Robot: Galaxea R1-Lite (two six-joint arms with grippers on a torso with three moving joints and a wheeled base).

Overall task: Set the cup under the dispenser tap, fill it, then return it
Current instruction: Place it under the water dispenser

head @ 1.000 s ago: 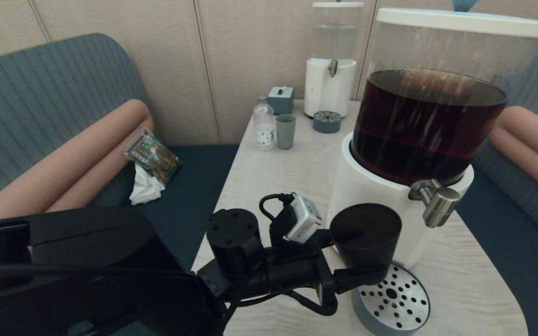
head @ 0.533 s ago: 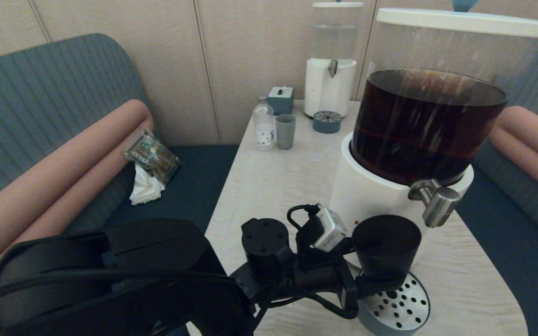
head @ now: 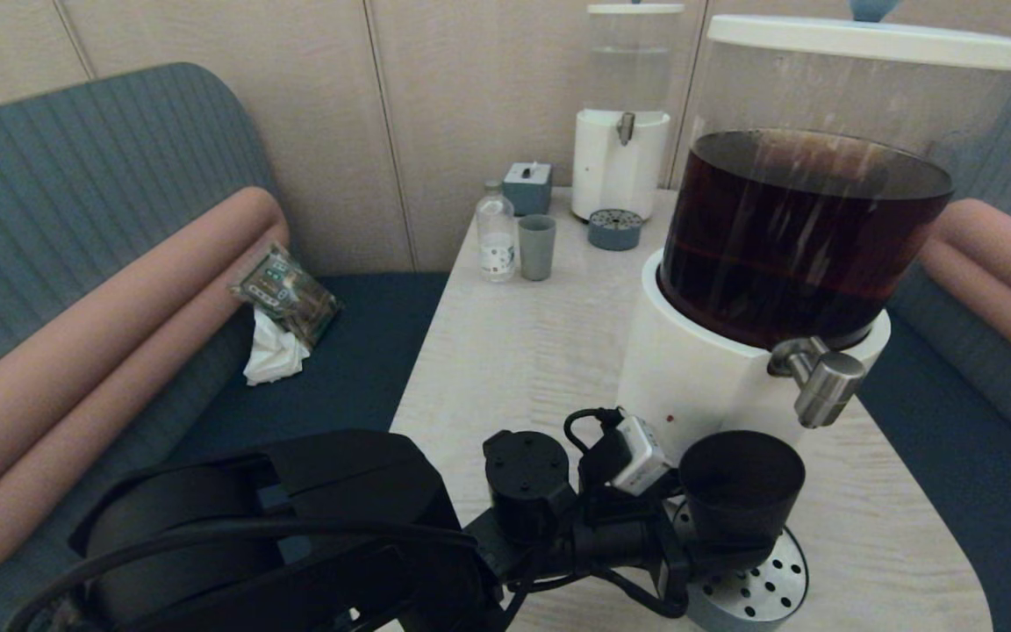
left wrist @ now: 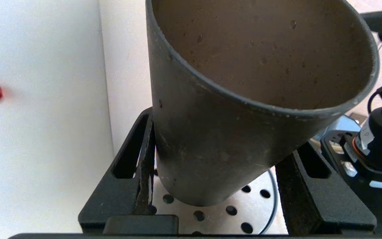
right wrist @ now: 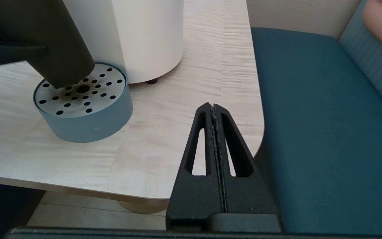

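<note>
A: Progress since a second ago: our left end effector (head: 706, 549) has carried the cup (head: 741, 483) rightward and down. Before, it hung beside the dispenser (head: 699, 386) base, higher and further left; now its foot sits over the tray's perforated plate.

B: Grip looks unchanged. In the left wrist view the fingers (left wrist: 134, 172) press the cup's lower wall from both sides, closed on it, and the cup (left wrist: 230, 109) leans a little in the grasp.

A: Agreed. Whether the foot touches the plate we cannot tell; the right wrist view shows the cup (right wrist: 55, 49) over the far-left part of the tray (right wrist: 88, 116), at or just above the plate.

B: And the tap (head: 821, 386)?

A: It stands above and to the right of the cup's mouth. We judge the mouth is not yet squarely under the spout, so a bit more travel to the right seems needed before filling.

B: Our right end effector (right wrist: 216, 159) is parked off the desk (right wrist: 191, 99) edge, fingers pressed together, holding nothing.

A: So we are late in the placing step. Filling and the return are not yet done, and the cup looks empty inside.
</note>
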